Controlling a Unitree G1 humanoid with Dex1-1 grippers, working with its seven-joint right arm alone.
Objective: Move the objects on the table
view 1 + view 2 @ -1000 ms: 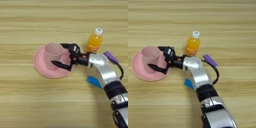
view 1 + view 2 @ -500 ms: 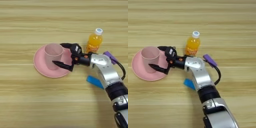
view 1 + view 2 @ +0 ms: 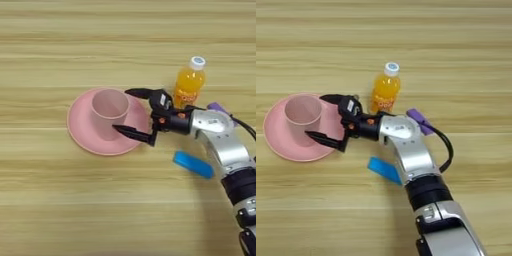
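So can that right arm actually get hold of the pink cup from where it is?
Probably yes. The right gripper is open, its two black fingers reaching over the pink plate on either side of the pink cup, which stands upright. Nothing lies between them; the orange-juice bottle stands off behind the arm.

Right gripper (image 3: 126,111) wide apart, outstretched

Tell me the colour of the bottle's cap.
White. The cap tops the orange-juice bottle, seen best in the left eye view.
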